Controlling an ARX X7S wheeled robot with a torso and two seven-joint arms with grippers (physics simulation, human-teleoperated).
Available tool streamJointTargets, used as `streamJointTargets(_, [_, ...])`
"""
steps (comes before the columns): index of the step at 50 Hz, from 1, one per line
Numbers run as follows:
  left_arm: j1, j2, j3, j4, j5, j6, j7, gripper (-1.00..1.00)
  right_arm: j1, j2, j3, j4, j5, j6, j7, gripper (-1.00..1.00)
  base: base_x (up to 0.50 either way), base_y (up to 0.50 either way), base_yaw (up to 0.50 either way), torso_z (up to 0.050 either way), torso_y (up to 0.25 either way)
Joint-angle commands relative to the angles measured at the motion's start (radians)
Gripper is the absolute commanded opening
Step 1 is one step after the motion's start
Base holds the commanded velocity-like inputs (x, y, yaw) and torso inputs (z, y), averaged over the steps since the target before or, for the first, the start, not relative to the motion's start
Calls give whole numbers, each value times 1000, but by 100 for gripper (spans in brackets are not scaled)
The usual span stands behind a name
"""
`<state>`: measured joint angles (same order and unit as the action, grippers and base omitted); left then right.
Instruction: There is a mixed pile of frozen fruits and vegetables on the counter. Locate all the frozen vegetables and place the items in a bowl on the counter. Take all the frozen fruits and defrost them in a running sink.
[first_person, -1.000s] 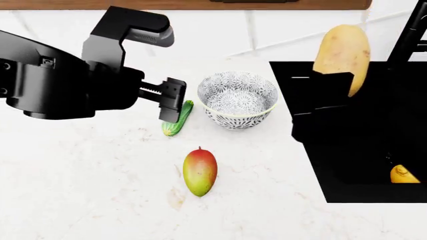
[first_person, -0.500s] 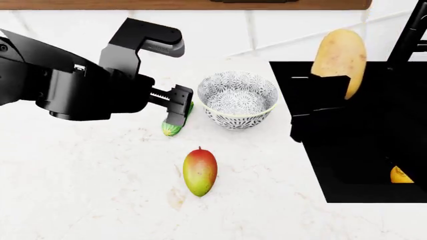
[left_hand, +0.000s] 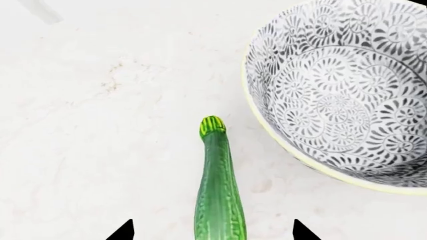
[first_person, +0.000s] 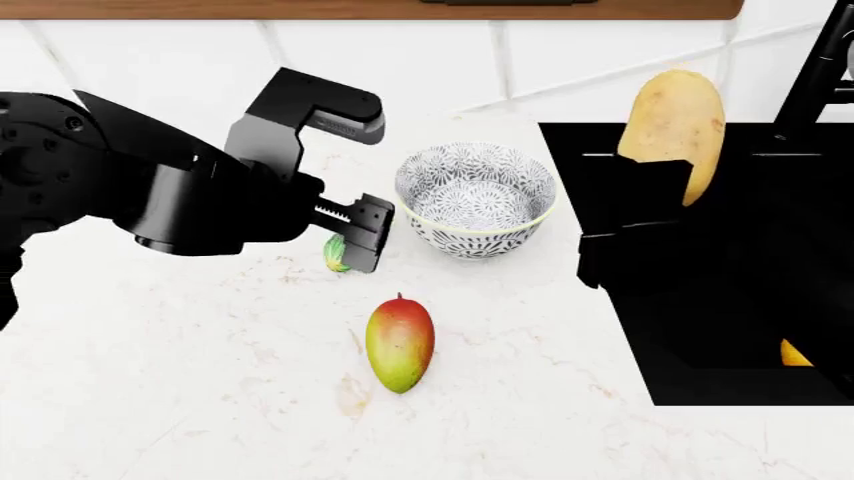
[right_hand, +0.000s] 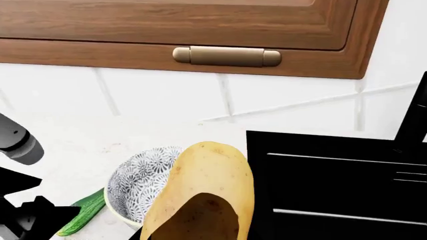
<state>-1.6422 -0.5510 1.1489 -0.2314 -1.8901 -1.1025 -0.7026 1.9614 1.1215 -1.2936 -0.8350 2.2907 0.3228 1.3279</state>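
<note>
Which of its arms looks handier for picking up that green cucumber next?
The left. Its gripper hangs open right over the cucumber, fingertips on either side. The right gripper is off by the sink, already holding the potato.

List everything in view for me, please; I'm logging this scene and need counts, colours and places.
cucumber: 1, dark green with a yellowish tip, on the counter beside the bowl, between the left gripper's fingers
bowl: 1, grey-and-white floral, pale rim, on the counter, nothing seen inside
mango: 1, red to yellow-green, on the counter in front of the bowl
potato: 1, tan, held up over the sink
lemon: 1, yellow, in the sink
sink: 1, black, set in the counter
counter: 1, white marble
cabinet handle: 1, brass, on a wooden door
left gripper: open around the cucumber
right gripper: shut on the potato
</note>
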Motion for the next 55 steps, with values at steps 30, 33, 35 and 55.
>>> streamJointTargets(30, [49,56,53,-60,116,37,85,100,-50,10,3,-10,-51,3,-17,-100,0,0,0,0,0])
streamJointTargets(33, [51,59,54,-64,119,40,88,100,-53,9,3,-8,-54,2,-19,-100,0,0,0,0,0])
streamJointTargets(35, [54,61,55,-65,124,45,93,100,-56,9,3,-8,-57,2,-20,-100,0,0,0,0,0])
streamJointTargets(55, [80,91,91,-102,172,52,120,100,-74,12,4,-6,-72,2,-30,-100,1,0,0,0,0])
